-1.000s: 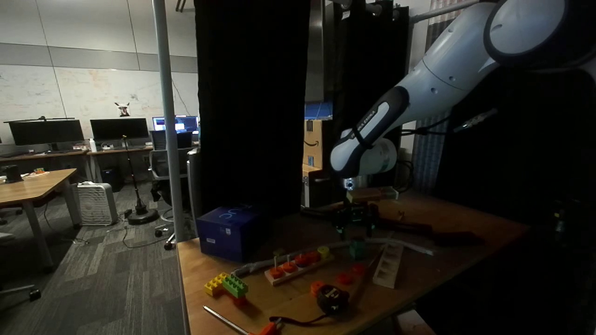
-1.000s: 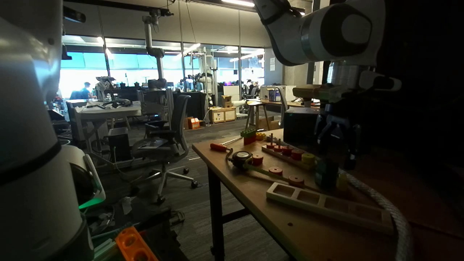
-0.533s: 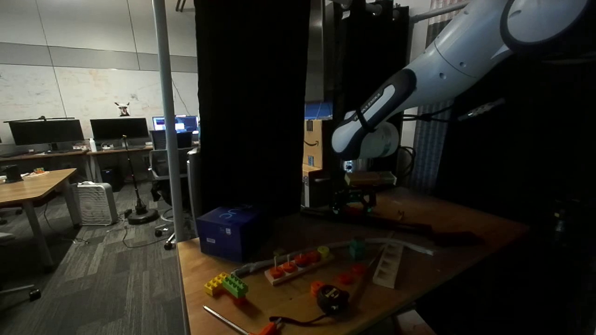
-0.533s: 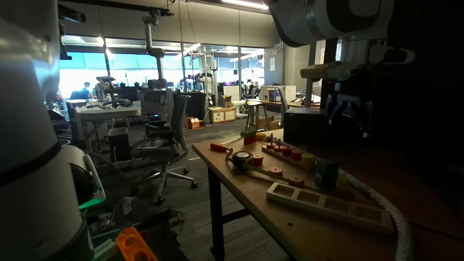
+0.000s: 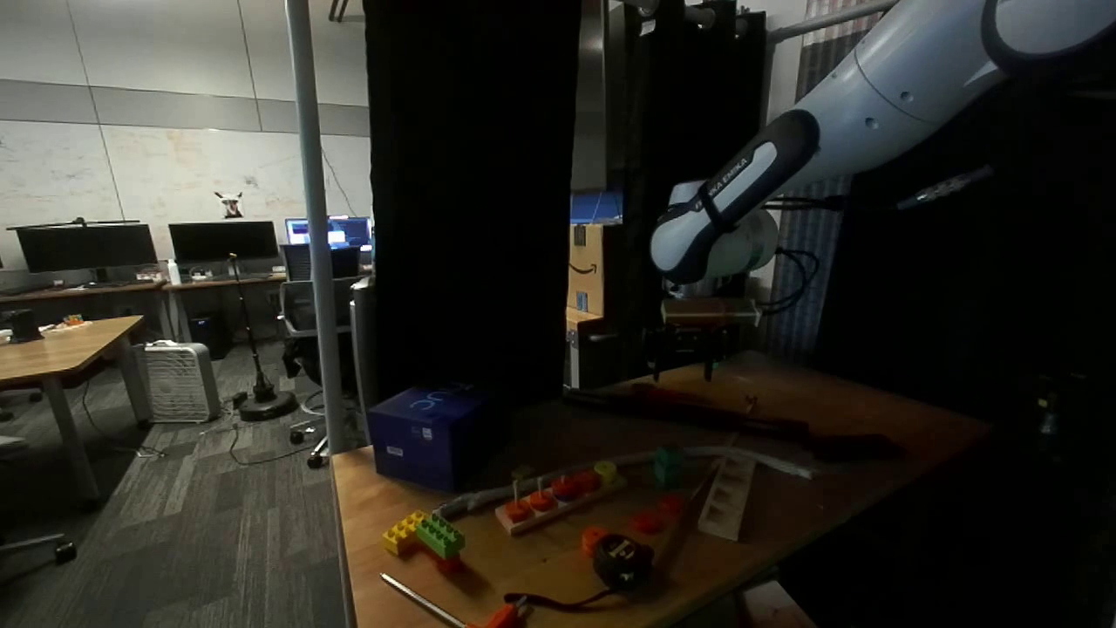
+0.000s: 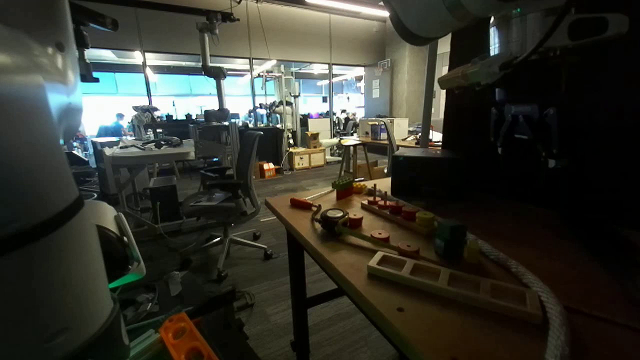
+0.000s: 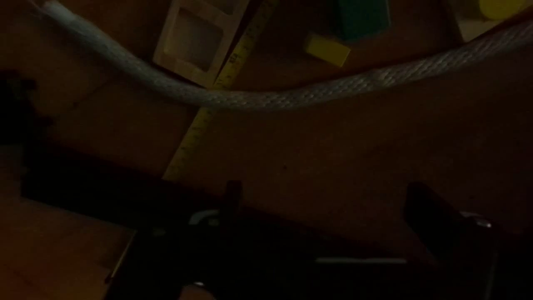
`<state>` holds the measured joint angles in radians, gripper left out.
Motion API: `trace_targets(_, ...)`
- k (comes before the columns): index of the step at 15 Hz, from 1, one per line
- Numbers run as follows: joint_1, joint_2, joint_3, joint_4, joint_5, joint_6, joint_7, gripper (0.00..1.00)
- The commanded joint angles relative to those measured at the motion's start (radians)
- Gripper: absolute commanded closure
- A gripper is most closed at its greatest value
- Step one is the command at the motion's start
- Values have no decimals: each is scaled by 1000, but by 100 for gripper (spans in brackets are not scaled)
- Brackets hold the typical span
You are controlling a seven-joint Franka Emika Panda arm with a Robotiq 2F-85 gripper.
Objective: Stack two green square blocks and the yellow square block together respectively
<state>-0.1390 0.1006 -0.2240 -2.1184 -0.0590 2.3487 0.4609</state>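
Two green square blocks (image 5: pixel 669 467) appear to sit one on top of the other on the table; they look dark teal in an exterior view (image 6: pixel 450 240), and the seam between them is faint. Close beside their base lies the small yellow square block (image 6: pixel 472 251), also seen in the wrist view as a yellow block (image 7: pixel 327 50) touching or nearly touching the green. My gripper (image 5: pixel 683 373) hangs well above the table, behind the stack and apart from it. Its fingers stand wide apart in the wrist view, and the gap of the gripper (image 7: pixel 324 185) holds nothing.
A pale rope (image 7: pixel 266 100) curves past the blocks. Nearby are a wooden tray with compartments (image 6: pixel 452 285), a tape measure (image 5: pixel 622 563), a ring peg board (image 5: pixel 558 508) and loose red rings (image 6: pixel 380 235). A blue box (image 5: pixel 427 436) and toy bricks (image 5: pixel 427 534) stand farther off.
The gripper has risen from just above the green blocks and moved back and away from them, staying open. The blocks have kept their places.
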Motion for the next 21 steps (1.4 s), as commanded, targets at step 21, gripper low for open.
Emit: trace_targets(21,-113,5,-36,-5,521,-233,73,0)
